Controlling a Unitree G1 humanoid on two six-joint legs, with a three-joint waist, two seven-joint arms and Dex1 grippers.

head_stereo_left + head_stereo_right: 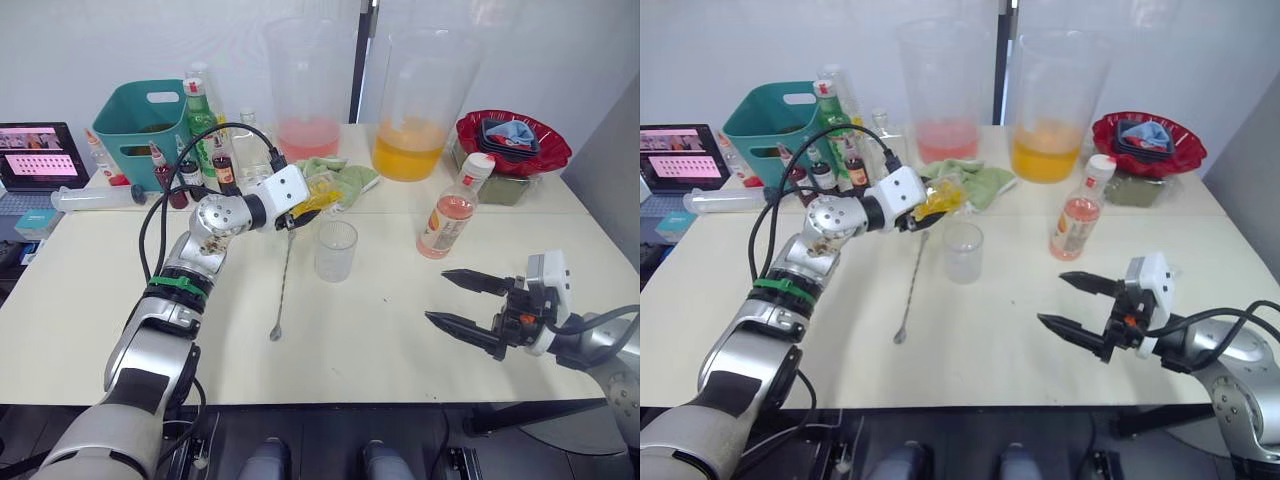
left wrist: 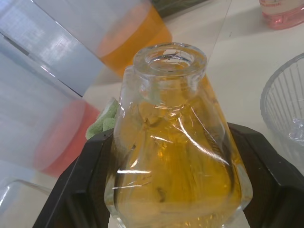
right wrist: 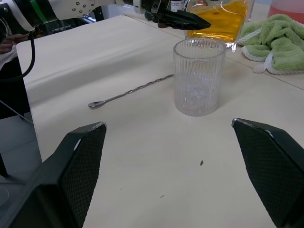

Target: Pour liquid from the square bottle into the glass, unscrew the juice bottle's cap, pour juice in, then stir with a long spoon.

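Bottle [image 2: 175, 156] first: thick glass, mostly full of yellow liquid [image 2: 166, 190], so heavy and slick, and the left gripper [image 1: 300, 208] clamped its flat sides just behind the glass [image 1: 336, 250] (empty, ribbed, fragile). Spoon [image 1: 282, 285] lay beside it, stiff, best pinched mid-shaft. Right gripper [image 1: 465, 303] hung wide open, holding nothing.

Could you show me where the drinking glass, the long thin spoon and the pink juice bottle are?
the glass [image 1: 336, 250]: left eye view, on its clear side wall.
the long spoon [image 1: 284, 280]: left eye view, midway along its thin handle.
the juice bottle [image 1: 449, 217]: left eye view, on its labelled pink body.
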